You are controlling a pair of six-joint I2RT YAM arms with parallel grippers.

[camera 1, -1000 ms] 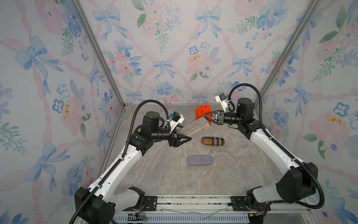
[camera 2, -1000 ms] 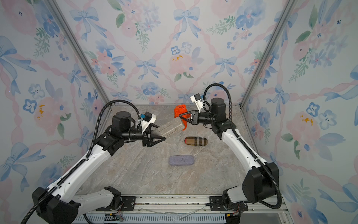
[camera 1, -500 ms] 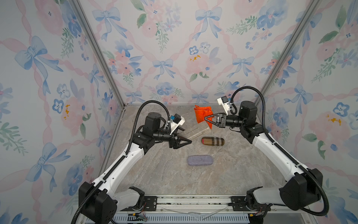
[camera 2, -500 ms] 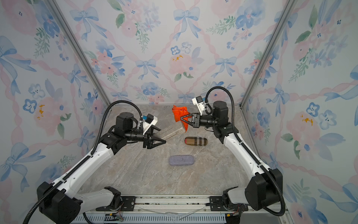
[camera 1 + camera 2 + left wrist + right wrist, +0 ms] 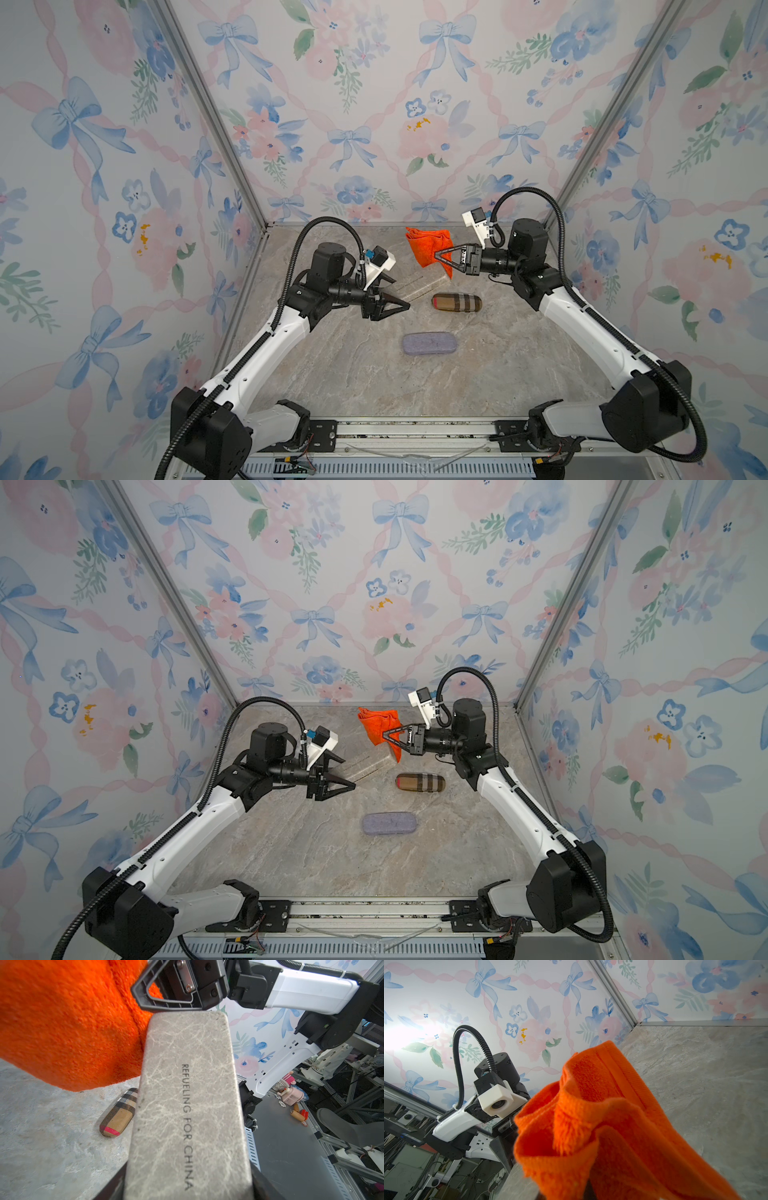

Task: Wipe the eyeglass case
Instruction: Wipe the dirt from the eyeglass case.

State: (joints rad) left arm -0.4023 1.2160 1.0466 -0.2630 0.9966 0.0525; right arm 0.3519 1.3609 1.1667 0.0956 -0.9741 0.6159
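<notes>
Holding grey marbled eyeglass case point(image 5: 424, 286) printed "REFUELING FOR CHINA", closed, contents hidden, mid-frame off the tabletop point(image 5: 353, 374): left fingers point(image 5: 390, 308) clamp one end. Right fingers point(image 5: 437, 254) pinch orange cloth point(image 5: 424, 245) at the other end. Plaid case point(image 5: 457, 302) and purple case point(image 5: 430, 344) lie lower in frame.

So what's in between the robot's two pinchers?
The grey eyeglass case, held by the left gripper, stretches toward the right gripper, which pinches the orange cloth. Both top views show it; the left wrist view too.
</notes>
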